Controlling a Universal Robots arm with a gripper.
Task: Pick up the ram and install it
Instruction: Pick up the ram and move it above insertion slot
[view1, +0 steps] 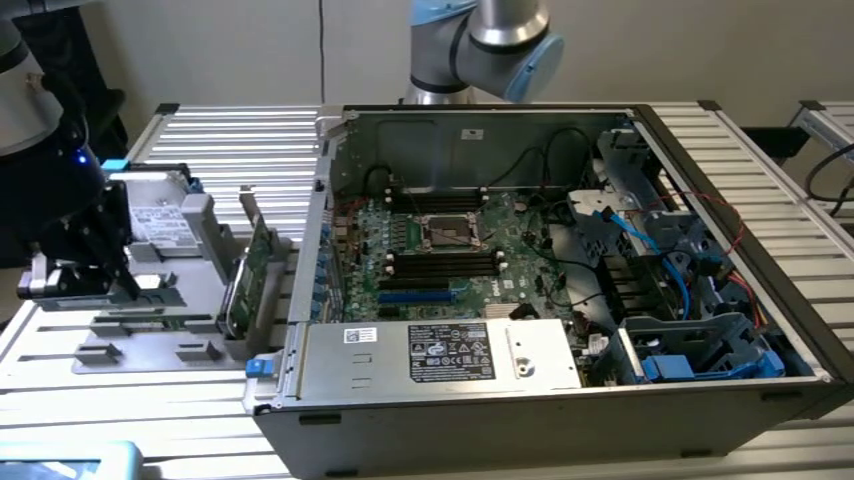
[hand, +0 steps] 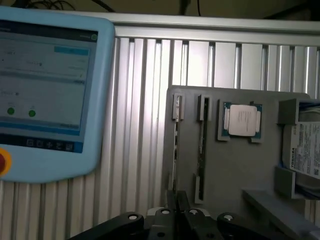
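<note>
**End effector closed on the ram at the parts fixture**

In the wrist view the end effector (hand: 177, 198) sits low over a grey parts fixture (hand: 235, 165). Its two dark fingers are drawn almost together. The ram (hand: 175, 150) hangs on edge above a narrow slot of that fixture and shows as a thin line. That line runs straight in between the fingertips, so the fingers pinch the stick around its middle, lifted out of its slot. Just beside it, a second long slot (hand: 202, 145) runs parallel on the side away from the teach pendant (hand: 47, 90). Beyond that slot a processor (hand: 241, 121) lies flat in its own recess. A hard drive (hand: 306, 150) sits at the fixture's far edge.

In the exterior view the end effector (view1: 78, 288) is down at the fixture (view1: 147, 345), at the exterior view's left, on the slatted tabletop (view1: 227, 140). A green expansion card (view1: 254, 262) stands upright between the fixture and the open computer case (view1: 400, 420). The case, with its motherboard (view1: 441, 250) exposed, lies well apart from the end effector, towards the exterior view's right.
</note>
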